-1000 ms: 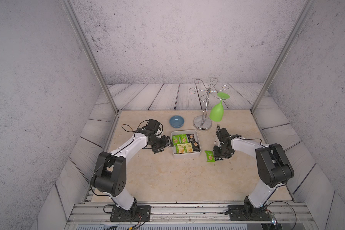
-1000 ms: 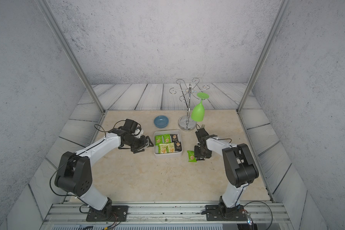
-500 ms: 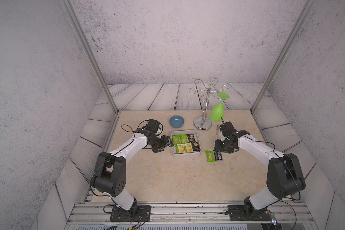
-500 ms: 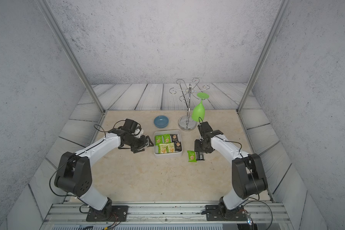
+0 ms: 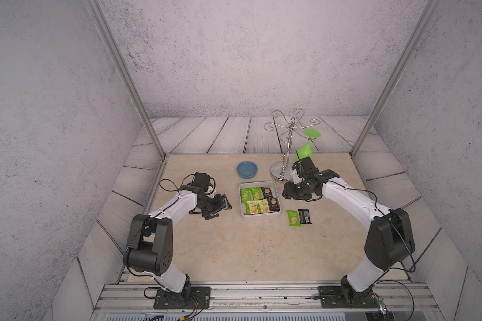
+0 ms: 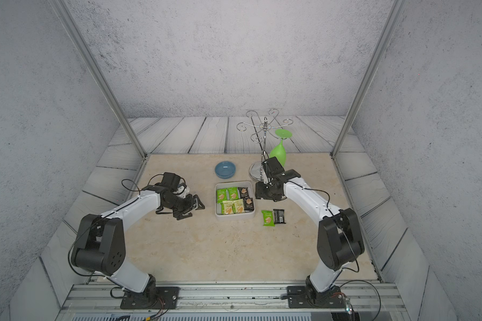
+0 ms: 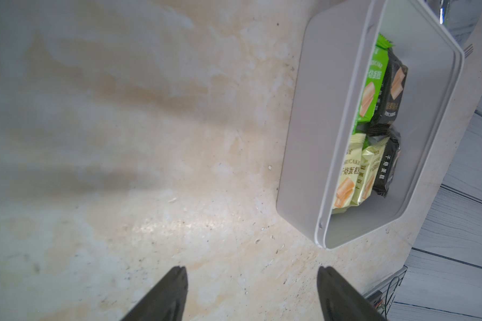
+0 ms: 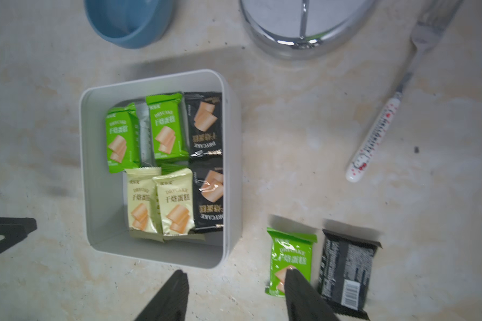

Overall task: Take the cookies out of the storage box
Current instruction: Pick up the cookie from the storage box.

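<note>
You've got: cookies (image 8: 166,126) in glossy film; storage box (image 8: 95,194) matt white plastic; stand (image 8: 290,30) mirror-polished metal; worktop (image 8: 304,166) smooth, stone-like.

The left arm (image 5: 173,204) rises from its base and its white forearm goes forward and inward, with the wrist bent low. The left gripper (image 7: 251,271) points mostly downward and a little toward the middle. Its two dark fingers (image 7: 167,291) stand wide apart and there is nothing between them. The right arm (image 5: 348,196) is stretched further forward and leans inward, with a long slanted forearm and the wrist turned down. The right gripper (image 8: 235,273) looks downward from a raised position; its fingers are also parted and hold nothing. The two grippers are turned toward each other and are well apart.
</note>
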`<action>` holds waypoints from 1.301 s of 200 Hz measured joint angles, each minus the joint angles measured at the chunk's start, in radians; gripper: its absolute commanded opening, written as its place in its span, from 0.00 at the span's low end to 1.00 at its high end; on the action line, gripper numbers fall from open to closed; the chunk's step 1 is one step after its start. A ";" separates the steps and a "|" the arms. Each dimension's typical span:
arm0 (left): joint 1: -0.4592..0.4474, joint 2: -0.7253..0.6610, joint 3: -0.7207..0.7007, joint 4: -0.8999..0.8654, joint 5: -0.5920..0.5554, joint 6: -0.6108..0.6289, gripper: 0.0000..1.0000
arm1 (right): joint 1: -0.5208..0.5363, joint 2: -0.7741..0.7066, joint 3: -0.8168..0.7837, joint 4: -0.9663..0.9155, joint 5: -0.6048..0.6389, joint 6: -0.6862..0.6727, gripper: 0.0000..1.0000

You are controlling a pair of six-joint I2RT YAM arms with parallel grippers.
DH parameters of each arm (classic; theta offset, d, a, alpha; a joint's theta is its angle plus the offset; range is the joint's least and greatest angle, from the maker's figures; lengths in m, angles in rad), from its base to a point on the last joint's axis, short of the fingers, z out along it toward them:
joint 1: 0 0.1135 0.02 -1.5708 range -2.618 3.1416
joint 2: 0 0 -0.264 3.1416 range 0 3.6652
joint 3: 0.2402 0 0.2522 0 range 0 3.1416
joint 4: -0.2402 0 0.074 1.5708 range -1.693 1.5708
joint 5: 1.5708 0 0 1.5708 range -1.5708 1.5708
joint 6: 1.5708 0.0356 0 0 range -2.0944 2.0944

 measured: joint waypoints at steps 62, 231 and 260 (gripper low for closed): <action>0.023 -0.006 -0.003 0.006 0.012 0.017 0.79 | 0.072 0.245 0.253 -0.042 0.039 0.011 0.58; 0.024 -0.006 -0.003 0.057 0.116 -0.009 0.79 | 0.122 0.652 0.671 -0.213 0.198 0.052 0.58; 0.024 -0.003 -0.003 0.058 0.116 -0.014 0.79 | 0.124 0.686 0.707 -0.235 0.210 0.052 0.58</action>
